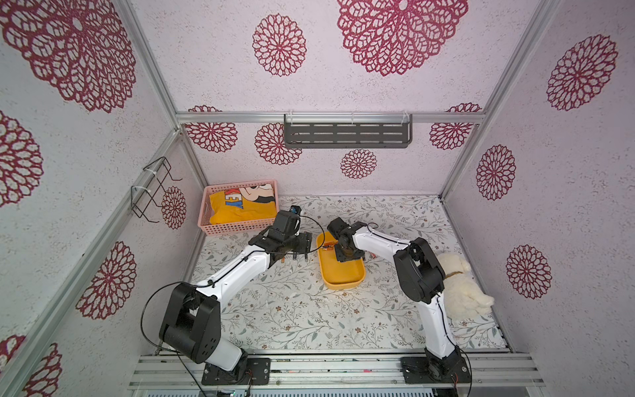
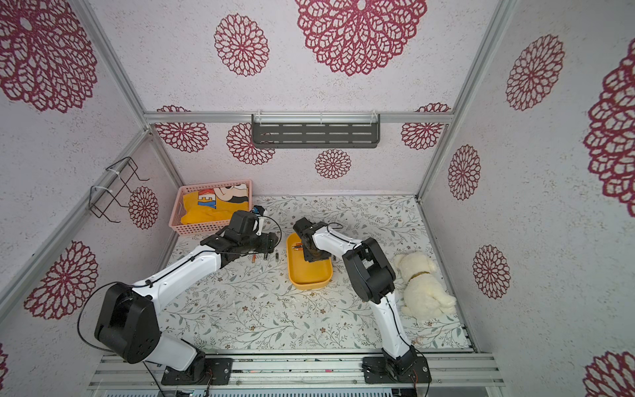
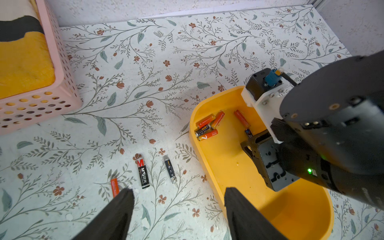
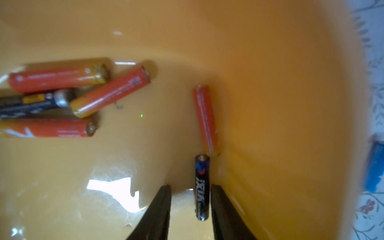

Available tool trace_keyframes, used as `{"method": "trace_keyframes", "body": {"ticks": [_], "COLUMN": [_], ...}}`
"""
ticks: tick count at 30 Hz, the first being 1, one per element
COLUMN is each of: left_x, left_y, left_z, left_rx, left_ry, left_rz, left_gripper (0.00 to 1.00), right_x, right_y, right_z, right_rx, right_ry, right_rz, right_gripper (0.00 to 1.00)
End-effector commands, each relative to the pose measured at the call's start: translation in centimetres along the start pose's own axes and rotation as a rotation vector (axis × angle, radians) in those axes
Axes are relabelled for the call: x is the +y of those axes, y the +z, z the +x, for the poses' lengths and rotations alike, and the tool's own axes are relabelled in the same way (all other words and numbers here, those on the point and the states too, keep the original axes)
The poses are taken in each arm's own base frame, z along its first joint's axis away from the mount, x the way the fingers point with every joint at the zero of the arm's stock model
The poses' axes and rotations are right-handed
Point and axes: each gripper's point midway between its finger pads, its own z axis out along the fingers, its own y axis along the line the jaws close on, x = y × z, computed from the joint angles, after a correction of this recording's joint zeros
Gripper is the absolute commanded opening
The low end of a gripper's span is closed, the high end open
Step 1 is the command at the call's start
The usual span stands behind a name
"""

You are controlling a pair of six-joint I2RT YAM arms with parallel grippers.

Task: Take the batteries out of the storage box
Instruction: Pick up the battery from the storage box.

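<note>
On the bench (image 1: 292, 309), inside the storage box (image 4: 270, 83), the part-open, empty right gripper (image 4: 191, 188) straddles a black battery (image 4: 202, 187); it should centre before closing.

The storage box (image 4: 270, 62) is smooth glossy plastic, the batteries (image 4: 110, 92) in it shiny-wrapped with metal ends, the floral tabletop (image 3: 166, 41) under it matt.

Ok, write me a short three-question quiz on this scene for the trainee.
1. True or false: the left gripper holds a battery.
2. In the left wrist view, how many batteries lie on the mat outside the storage box? A one, B three, C six.
3. Fill in: the right gripper straddles a dark battery inside the ___.
Key: 1 false, its jaws stand open and empty; 2 B; 3 storage box.
</note>
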Motion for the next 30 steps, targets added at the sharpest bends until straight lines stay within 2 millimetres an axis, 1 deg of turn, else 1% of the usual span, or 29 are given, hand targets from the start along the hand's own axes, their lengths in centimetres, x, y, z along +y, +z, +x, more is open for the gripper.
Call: {"method": "trace_keyframes", "body": {"ticks": [1,3,5,7,10,12,13,14,16,20,22,24,27,28,30], "left_x": [0.1,0.2,0.3,0.4,0.2,-0.2,-0.5,-0.7,-1.1,-1.2,-1.2,-1.2,-1.2,-1.1,-1.3], "left_y": [-0.3,-0.4,-0.5,-0.4,-0.6,-0.8,-0.9,-1.0,-1.5,-2.3,-2.9,-3.2,-3.6,-3.5,-3.2], "left_z": [-0.1,-0.1,-0.1,0.0,-0.1,-0.3,-0.4,-0.5,-0.9,-1.5,-1.9,-2.1,-2.4,-2.4,-2.2], "left_rx": [-0.018,-0.021,-0.021,-0.023,-0.026,-0.031,-0.035,-0.039,-0.058,-0.102,-0.135,-0.157,-0.175,-0.176,-0.165], "left_ry": [0.014,0.016,0.014,0.014,0.014,0.011,0.01,0.009,0.007,0.003,-0.004,-0.011,-0.025,-0.032,-0.034], "left_rz": [-0.017,-0.024,-0.027,-0.032,-0.022,0.003,0.016,0.025,0.044,0.054,0.058,0.062,0.065,0.062,0.067], "left_gripper": [0.74,0.74,0.74,0.74,0.74,0.75,0.75,0.75,0.75,0.76,0.76,0.82,0.85,0.88,0.88], "right_x": [1.0,1.6,1.8,2.0,2.0,2.1,2.1,2.1,2.1,2.2,2.3,2.2,1.5,1.2,0.4], "right_y": [1.1,1.1,1.1,1.2,1.6,1.8,1.8,1.9,1.4,-0.8,-2.6,-4.3,-6.4,-7.1,-8.2], "right_z": [0.9,0.9,0.7,0.6,0.9,1.0,1.1,1.1,0.7,-0.9,-2.2,-3.3,-4.5,-4.8,-5.2], "right_rx": [0.048,0.047,0.041,0.045,0.053,0.057,0.057,0.058,0.039,-0.019,-0.061,-0.097,-0.147,-0.162,-0.187], "right_ry": [0.043,0.058,0.077,0.091,0.099,0.1,0.101,0.101,0.108,0.12,0.128,0.144,0.173,0.182,0.197], "right_rz": [-0.055,-0.099,-0.124,-0.152,-0.166,-0.174,-0.174,-0.175,-0.192,-0.23,-0.271,-0.315,-0.369,-0.389,-0.407], "right_gripper": [0.33,0.29,0.23,0.21,0.12,0.06,0.02,0.0,0.0,0.0,0.0,0.0,0.0,0.0,0.0]}}
